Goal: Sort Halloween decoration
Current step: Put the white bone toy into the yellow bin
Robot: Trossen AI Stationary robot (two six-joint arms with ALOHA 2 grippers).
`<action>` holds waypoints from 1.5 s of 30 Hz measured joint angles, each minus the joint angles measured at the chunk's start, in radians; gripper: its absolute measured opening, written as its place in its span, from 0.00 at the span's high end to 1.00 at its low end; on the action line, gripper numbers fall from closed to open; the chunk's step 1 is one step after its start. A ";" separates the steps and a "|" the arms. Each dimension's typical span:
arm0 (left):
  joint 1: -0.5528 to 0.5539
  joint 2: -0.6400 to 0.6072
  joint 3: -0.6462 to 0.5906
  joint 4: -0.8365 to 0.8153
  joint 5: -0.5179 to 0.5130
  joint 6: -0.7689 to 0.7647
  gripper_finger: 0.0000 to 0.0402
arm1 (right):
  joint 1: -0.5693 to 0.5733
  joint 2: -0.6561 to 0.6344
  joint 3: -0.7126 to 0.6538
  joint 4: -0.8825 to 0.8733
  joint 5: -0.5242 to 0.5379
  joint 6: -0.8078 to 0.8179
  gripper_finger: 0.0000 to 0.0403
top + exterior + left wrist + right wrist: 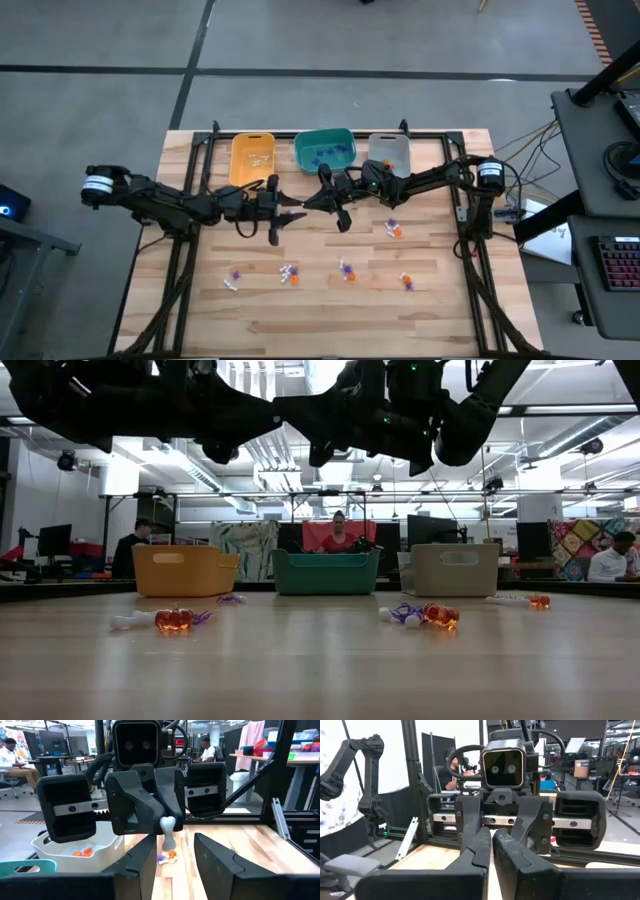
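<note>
Both arms meet above the middle of the table. My right gripper (313, 203) reaches in from the right and is shut on a small white bone-shaped trinket (168, 832). My left gripper (296, 211) faces it from the left, level and open; in the left wrist view its fingers (142, 865) stand either side of the trinket, and I cannot tell whether they touch it. Other Halloween decoration pieces, orange, purple and white, lie loose on the wood (346, 270), (393, 229), (289, 272). My right gripper pinches the white trinket's upper end (166, 823) between its two shut fingers, at their free ends. The fingers come in about level from the table's right side. The trinket hangs down below them, upright and clear of the table.
Along the far edge stand a yellow bin (252, 157), a teal bin (325, 148) and a grey bin (389, 152) with orange pieces inside. More trinkets lie toward the near edge (234, 278), (406, 281). Black frame rails run down both sides of the table. People sit in the room beyond.
</note>
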 joint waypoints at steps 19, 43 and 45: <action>0.001 0.009 0.000 -0.003 -0.002 0.007 0.99 | -0.001 0.000 0.000 -0.013 0.001 0.028 0.84; 0.378 -0.078 0.387 -1.461 -0.429 -0.029 1.00 | -0.035 -0.198 0.036 -0.582 0.268 -0.032 0.56; 0.457 -0.038 0.416 -1.453 -0.347 0.008 1.00 | -0.033 -0.197 0.037 -0.589 0.267 -0.032 0.56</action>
